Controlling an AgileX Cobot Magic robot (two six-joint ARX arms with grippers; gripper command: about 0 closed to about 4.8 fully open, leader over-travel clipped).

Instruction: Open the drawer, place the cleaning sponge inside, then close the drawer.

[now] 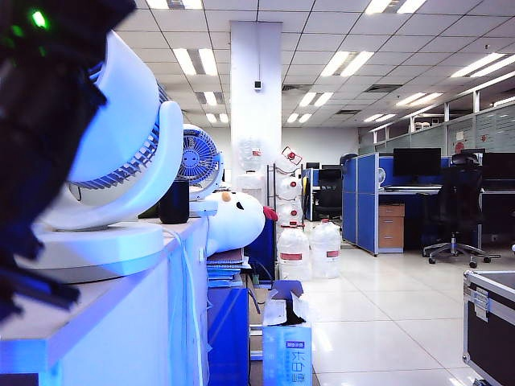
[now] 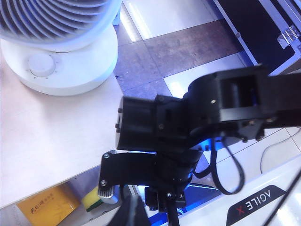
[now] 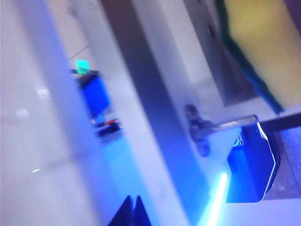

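Observation:
In the left wrist view the drawer (image 2: pixel 117 213) stands pulled out below the white tabletop's edge. The cleaning sponge (image 2: pixel 94 200), yellow with a dark green layer, lies inside it beside an orange box (image 2: pixel 47 207). My right arm (image 2: pixel 188 127) hangs black over the drawer's front. My left gripper (image 2: pixel 134 214) hovers above the drawer, its dark tips together and empty. In the blurred right wrist view the sponge (image 3: pixel 263 42) lies behind the drawer front, which bears a metal handle (image 3: pixel 221 126). My right gripper (image 3: pixel 133 207) is shut, holds nothing, and sits in front of the drawer, apart from the handle.
A white fan (image 2: pixel 61 42) stands on the tabletop (image 2: pixel 42 141) by its side edge. The exterior view shows the fan (image 1: pixel 121 161), a black cup (image 1: pixel 173 201), a second fan (image 1: pixel 197 161) and a black arm part (image 1: pixel 40 121) close to the lens. A black case (image 2: pixel 254 23) lies on the floor.

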